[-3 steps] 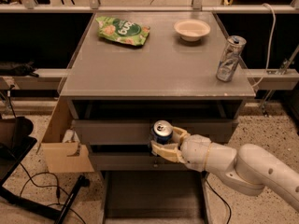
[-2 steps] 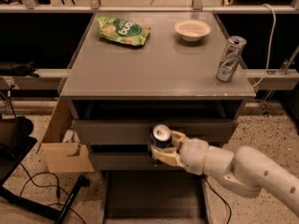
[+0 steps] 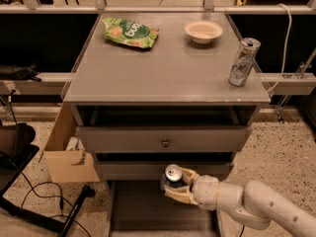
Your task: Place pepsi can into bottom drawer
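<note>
Speckled flooring surrounds the grey cabinet (image 3: 163, 78), and on my feed its top carries a green snack bag (image 3: 129, 32), a pale bowl (image 3: 203, 31) and a slim silver can (image 3: 243, 62) near the right edge. A cardboard box (image 3: 69, 157) sits against the cabinet's left side. I see the gripper (image 3: 174, 184) low in front of the cabinet, its arm (image 3: 256, 206) reaching in from the lower right. Its tan fingers (image 3: 183, 196) are closed around the pepsi can (image 3: 172, 177), whose silver top faces up toward the camera. The can hangs just before the lower knobbed drawer front (image 3: 163, 169), above the rear part of the pulled-out bottom drawer (image 3: 143, 209), and I cannot tell whether it touches the drawer floor.
</note>
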Action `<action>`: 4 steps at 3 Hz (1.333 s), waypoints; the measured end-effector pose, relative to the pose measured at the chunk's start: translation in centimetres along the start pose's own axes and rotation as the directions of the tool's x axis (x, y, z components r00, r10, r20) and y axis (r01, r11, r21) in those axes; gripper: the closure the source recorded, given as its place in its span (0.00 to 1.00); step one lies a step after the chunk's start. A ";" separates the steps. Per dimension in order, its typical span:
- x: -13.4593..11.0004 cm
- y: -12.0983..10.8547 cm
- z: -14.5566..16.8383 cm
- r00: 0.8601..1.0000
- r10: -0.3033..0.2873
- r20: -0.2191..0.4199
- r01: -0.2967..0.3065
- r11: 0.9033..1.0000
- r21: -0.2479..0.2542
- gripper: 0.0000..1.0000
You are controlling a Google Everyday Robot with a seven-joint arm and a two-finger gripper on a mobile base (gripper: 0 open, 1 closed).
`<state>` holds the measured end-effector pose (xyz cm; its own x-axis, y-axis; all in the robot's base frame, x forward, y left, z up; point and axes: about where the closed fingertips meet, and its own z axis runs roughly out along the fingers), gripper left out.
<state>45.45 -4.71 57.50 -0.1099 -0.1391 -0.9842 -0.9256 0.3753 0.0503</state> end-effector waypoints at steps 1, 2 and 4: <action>6.4 0.5 0.2 0.999 -0.009 -0.051 0.006 0.998 -0.057 1.00; 6.6 0.6 0.1 0.998 -0.002 -0.055 -0.001 0.998 -0.055 1.00; 10.9 0.1 3.1 0.995 0.006 -0.102 -0.013 0.997 -0.071 1.00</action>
<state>45.29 -3.37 46.26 -0.1517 -0.2300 -0.9613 -0.9473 0.3115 0.0750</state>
